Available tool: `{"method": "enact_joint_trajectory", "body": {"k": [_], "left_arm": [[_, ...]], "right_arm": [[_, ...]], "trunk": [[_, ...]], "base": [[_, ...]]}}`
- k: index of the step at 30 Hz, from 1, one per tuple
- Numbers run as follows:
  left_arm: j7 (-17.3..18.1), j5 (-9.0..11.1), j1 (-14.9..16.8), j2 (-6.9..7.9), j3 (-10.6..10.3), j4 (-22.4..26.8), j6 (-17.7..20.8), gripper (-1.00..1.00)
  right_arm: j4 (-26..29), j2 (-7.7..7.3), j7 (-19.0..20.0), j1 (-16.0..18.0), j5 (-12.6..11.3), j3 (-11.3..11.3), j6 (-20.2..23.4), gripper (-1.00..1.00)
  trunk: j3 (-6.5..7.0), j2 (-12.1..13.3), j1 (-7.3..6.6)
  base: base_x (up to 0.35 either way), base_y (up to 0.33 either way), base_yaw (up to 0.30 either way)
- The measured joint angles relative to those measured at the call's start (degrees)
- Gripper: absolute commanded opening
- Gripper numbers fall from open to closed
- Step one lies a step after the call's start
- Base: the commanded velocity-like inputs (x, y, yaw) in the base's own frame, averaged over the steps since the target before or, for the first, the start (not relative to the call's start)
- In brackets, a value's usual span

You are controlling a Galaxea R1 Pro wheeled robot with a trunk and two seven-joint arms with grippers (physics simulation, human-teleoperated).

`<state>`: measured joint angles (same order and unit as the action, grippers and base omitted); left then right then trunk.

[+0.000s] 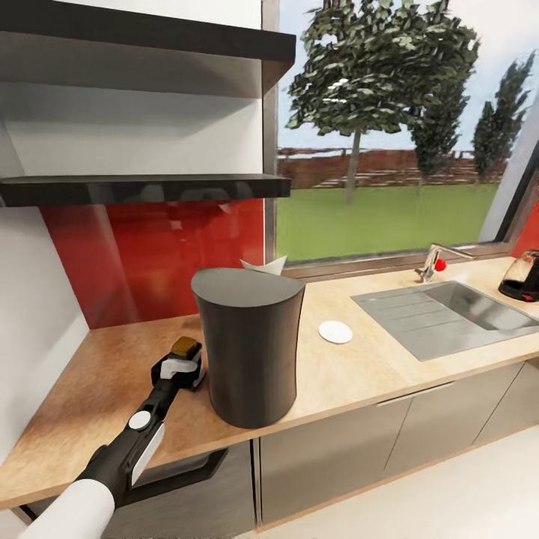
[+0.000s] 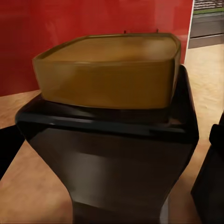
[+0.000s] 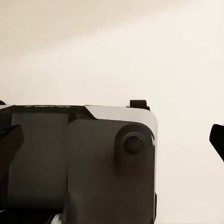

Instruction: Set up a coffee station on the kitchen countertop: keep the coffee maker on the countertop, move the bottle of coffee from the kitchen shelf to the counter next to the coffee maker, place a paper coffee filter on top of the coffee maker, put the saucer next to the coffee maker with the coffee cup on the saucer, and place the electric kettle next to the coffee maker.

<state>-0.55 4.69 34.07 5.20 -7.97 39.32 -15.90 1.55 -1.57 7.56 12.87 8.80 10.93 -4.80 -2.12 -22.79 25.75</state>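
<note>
The coffee maker [image 1: 251, 352], a tall dark grey column, stands on the kitchen countertop [image 1: 374, 374]. Just left of it is the bottle of coffee [image 1: 186, 347] with its brown cap [image 2: 109, 70] and dark body. My left gripper [image 1: 182, 365] is open around the bottle, with a finger [image 2: 8, 149] on either side and a thin gap on one side. A white paper coffee filter [image 1: 266, 264] peeks out behind the coffee maker. The saucer [image 1: 335, 332] lies to its right. The electric kettle [image 1: 522, 277] stands beyond the sink. One fingertip [image 3: 217, 140] of my right gripper shows far to the side.
A steel sink [image 1: 449, 314] with a tap [image 1: 434, 262] sits in the counter's right half. Two dark shelves [image 1: 142, 187] hang above the left part, over a red backsplash [image 1: 150, 262]. A white wall closes the counter's left end. Part of my own body [image 3: 84, 163] shows before a pale floor.
</note>
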Motion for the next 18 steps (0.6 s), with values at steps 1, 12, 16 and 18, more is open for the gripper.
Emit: {"method": "enact_joint_trajectory", "body": {"k": [1,12,16,18], "left_arm": [[-0.01,0.0,-0.01,0.0,0.0,0.0,0.0,1.0],[-0.01,-0.01,-0.02,0.01,0.09,0.0,0.0,1.0],[-0.01,-0.05,-0.02,0.0,0.09,0.0,0.0,1.0],[-0.01,-0.07,-0.01,0.03,0.08,0.0,0.0,1.0]], "right_arm": [[0.0,0.0,0.0,0.0,0.0,0.0,0.0,1.0],[0.0,0.0,0.0,0.0,-0.01,0.0,-0.01,1.0],[0.0,0.0,0.0,0.0,-0.03,0.0,0.0,1.0],[0.0,0.0,0.0,0.0,-0.01,0.0,-0.01,1.0]], "trunk": [[0.0,0.0,-0.01],[0.0,0.01,0.03],[0.0,0.01,0.03],[0.0,0.01,0.03]], "base": [[-0.007,0.0,0.0],[-0.137,0.0,0.0],[-0.322,0.0,0.0],[-0.332,0.0,0.0]]}}
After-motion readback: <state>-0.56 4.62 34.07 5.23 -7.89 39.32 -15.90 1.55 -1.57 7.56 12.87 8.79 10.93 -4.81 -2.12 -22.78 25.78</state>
